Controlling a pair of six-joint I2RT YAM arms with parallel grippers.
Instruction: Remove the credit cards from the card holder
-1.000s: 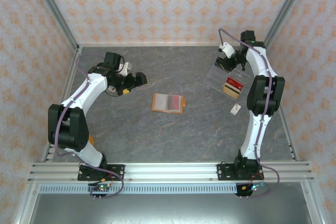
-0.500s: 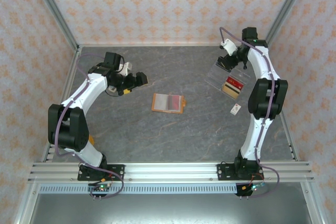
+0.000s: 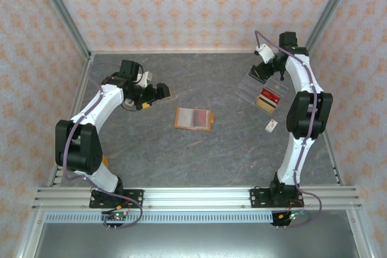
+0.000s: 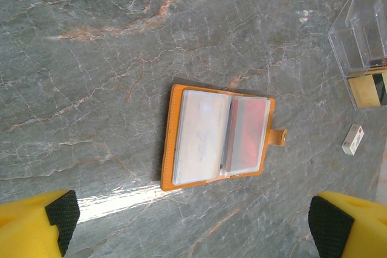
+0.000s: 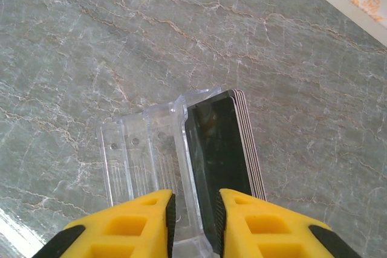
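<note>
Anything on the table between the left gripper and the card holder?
No. In the top view, bare grey tabletop separates the left gripper from the card holder.

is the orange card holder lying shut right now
No, the card holder lies open, its two see-through pockets facing up.

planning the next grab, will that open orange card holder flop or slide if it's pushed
Probably floppy: the card holder lies open like a book with thin clear pockets. It looks flat and light, so a push would likely slide it across the smooth stone table.
</note>
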